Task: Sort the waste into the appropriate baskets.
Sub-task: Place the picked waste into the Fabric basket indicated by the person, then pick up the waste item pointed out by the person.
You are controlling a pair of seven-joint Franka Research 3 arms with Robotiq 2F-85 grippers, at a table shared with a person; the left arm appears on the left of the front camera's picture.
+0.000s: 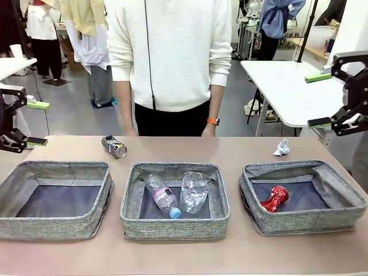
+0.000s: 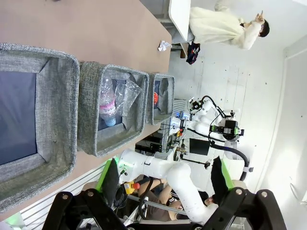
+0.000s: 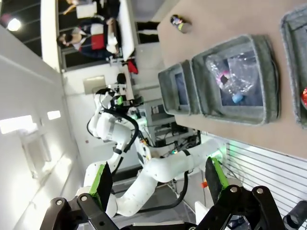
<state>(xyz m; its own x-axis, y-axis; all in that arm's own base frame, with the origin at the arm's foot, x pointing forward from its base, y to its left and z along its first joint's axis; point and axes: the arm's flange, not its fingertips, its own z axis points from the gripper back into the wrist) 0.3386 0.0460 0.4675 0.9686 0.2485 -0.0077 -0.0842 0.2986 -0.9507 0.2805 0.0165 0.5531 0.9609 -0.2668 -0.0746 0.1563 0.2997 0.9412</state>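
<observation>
Left jaws are hanging released at the left edge of the table [image 1: 184, 253], green pads spread wide and gripping nothing, raised above the surface and well apart from any waste.

Left basket [image 1: 52, 227] is showing only its dark base, with no item inside as far as the front view shows.

Dark printed can [image 1: 114, 146] is lying on its side on the bare table, behind the gap between the left and middle baskets and touching neither. It is waiting to be sorted.

Middle basket [image 1: 175, 227] is holding 2 plastics: the blue-capped bottle [image 1: 162, 196] lying slantwise with its cap toward the robot, and the clear cup [image 1: 194, 192] leaning just beside it, touching or nearly so.

A person [image 1: 169, 52] is standing at the far side behind the middle basket, arms hanging down and reaching for nothing.

Paper ball [image 1: 281, 148] is sitting on the table behind the right basket, outside it.

Right basket [image 1: 305, 221] is holding the crushed red can [image 1: 275, 199] on its base.

Right jaws are hanging released off the right edge, raised and gripping nothing.

Progress — 3 of 5 pieces are lying in baskets and 2 are waiting. My reading: the dark can is probably going in with the red can, and the paper ball is likely heading for the left basket.
</observation>
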